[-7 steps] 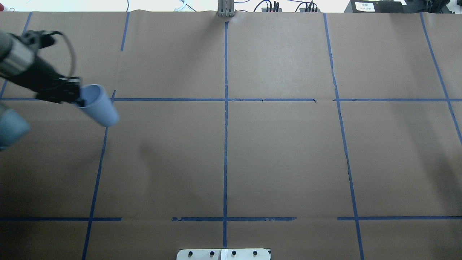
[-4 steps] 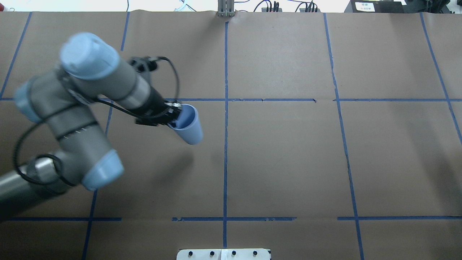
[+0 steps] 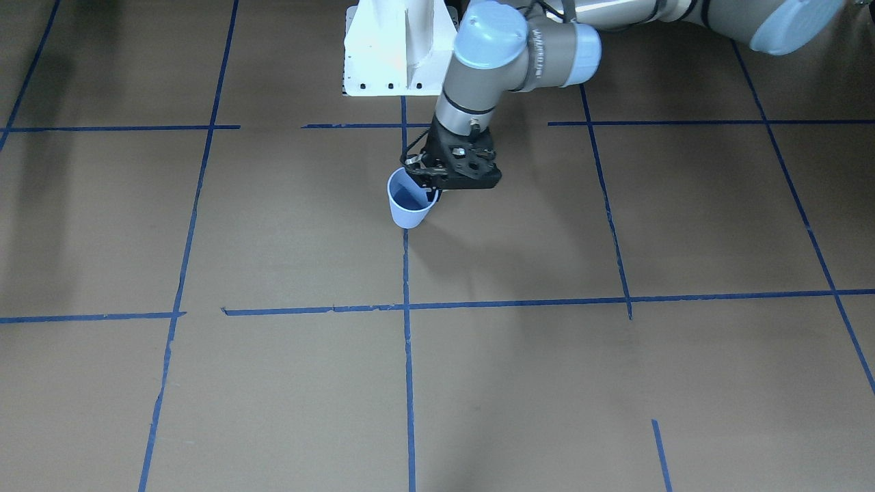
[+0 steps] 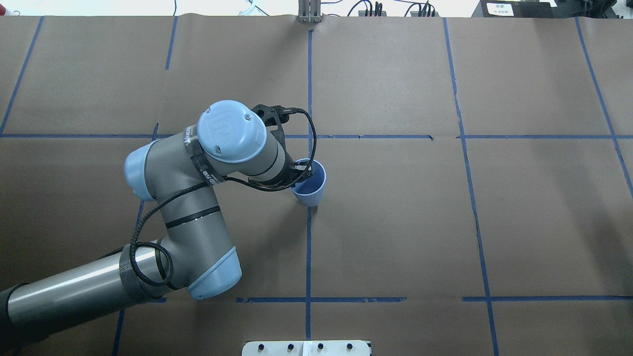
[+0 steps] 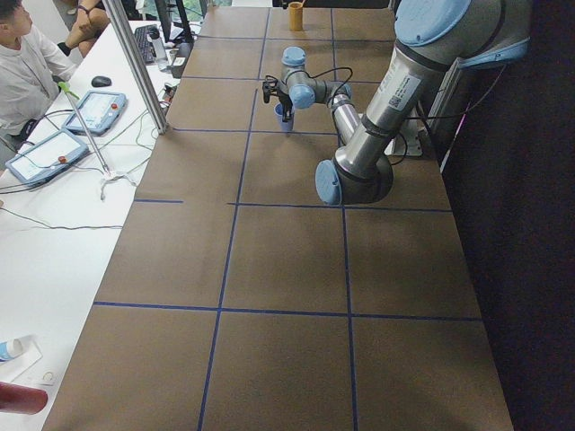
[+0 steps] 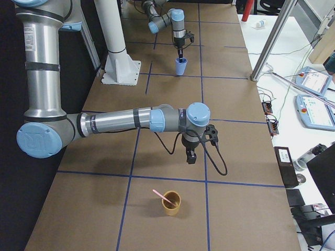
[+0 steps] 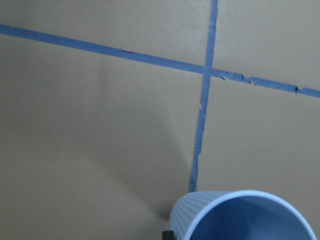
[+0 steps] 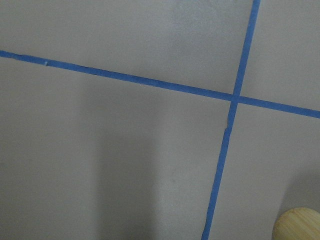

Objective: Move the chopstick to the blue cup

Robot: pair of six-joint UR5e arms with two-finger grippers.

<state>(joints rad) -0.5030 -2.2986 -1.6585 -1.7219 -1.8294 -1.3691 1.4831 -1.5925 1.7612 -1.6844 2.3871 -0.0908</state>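
Chopstick (image 6: 159,194): one, pink, leaning in the one tan cup (image 6: 170,203) at the worktop's (image 6: 157,230) right end. One blue cup (image 4: 310,190) is upright at mid-worktop over a tape line (image 4: 308,89), well apart from the chopstick. Brown paper gridded with blue tape covers the worktop, and a white side table (image 6: 285,57) with tablets (image 6: 314,112) runs alongside. The right tool (image 6: 191,157) hangs near the tan cup, clear of the chopstick; I cannot tell whether it is wide or narrow. The left tool (image 4: 304,172) pinches the blue cup's rim.

Tan cup (image 6: 171,203), blue tape lines (image 4: 308,247), brown paper-covered table (image 4: 395,222)
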